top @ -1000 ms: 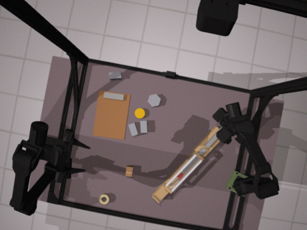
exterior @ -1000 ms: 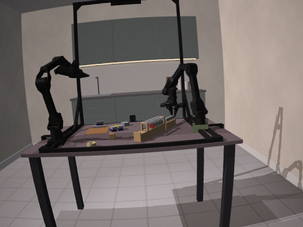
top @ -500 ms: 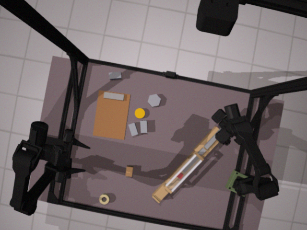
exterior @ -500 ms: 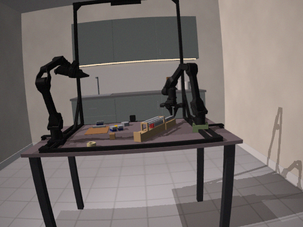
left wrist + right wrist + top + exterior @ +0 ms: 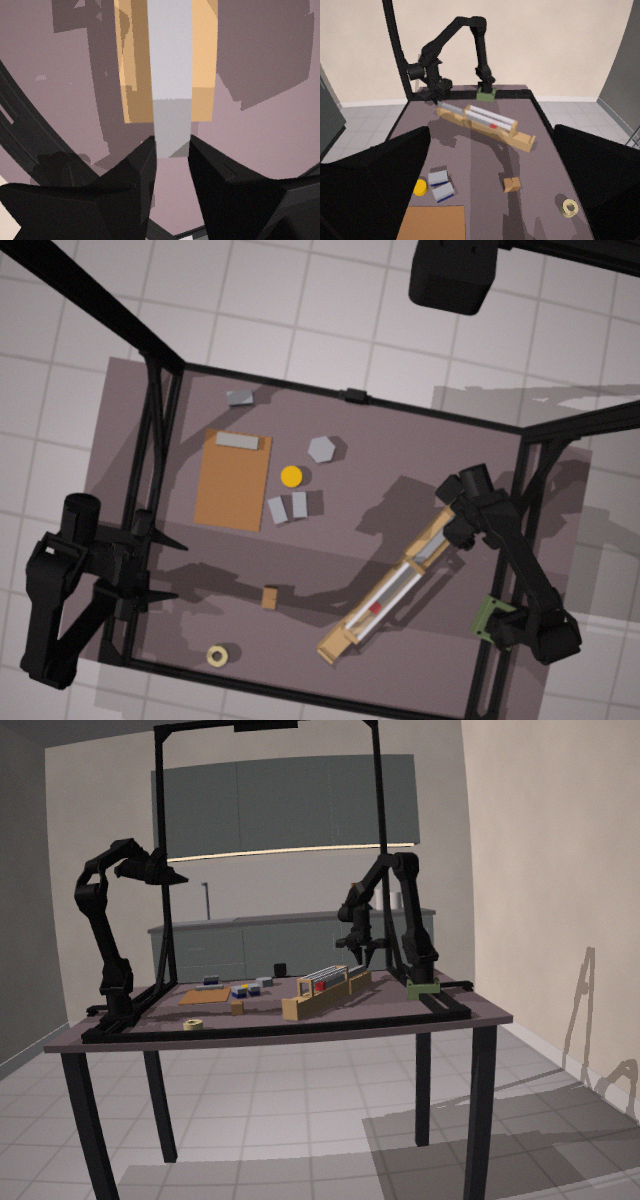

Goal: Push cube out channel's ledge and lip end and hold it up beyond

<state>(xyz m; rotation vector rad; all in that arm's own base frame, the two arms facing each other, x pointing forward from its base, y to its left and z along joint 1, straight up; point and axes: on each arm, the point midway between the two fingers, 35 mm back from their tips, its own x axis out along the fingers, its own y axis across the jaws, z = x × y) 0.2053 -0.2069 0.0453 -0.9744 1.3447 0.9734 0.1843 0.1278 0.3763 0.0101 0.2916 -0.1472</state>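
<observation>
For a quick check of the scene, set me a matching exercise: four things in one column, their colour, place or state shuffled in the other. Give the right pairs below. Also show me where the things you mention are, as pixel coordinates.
1. Cube (image 5: 375, 608) (image 5: 320, 986) (image 5: 493, 126)
2. Left hand (image 5: 459, 521) (image 5: 364, 965) (image 5: 173, 145) (image 5: 437, 101)
3. Right hand (image 5: 182, 572) (image 5: 187, 879) (image 5: 492, 128)
4. Disc (image 5: 291, 476) (image 5: 245, 986) (image 5: 420, 187)

A. Open, away from the channel (image 5: 336, 643) (image 5: 291, 1009) (image 5: 205, 60) (image 5: 525, 142)
B. Yellow, beside two grey blocks (image 5: 277, 510) (image 5: 299, 505) (image 5: 438, 177) (image 5: 443, 191)
C. Closed on the grey bar (image 5: 431, 547) (image 5: 356, 971) (image 5: 172, 50) (image 5: 451, 107)
D. Red, inside the channel

Pairs: 1-D, 2-C, 3-A, 4-B
</observation>
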